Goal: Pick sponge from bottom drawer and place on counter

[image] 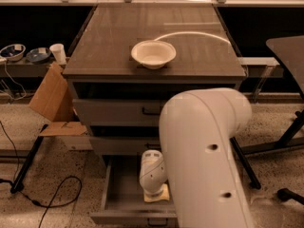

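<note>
Speckled floor point(270, 122) surrounds a grey cabinet whose dark bench point(114, 37) carries a cream bowl point(153, 53). The white arm point(204, 151) reaches down into the open bottom drawer point(121, 189), with its gripper point(153, 182) spread or pinching, I cannot tell.

Robot lab, speckled floor point(52, 172), cardboard point(50, 96) (propped beside cabinet point(114, 110)), gripper point(153, 185) down in bottom drawer point(119, 189)
</note>
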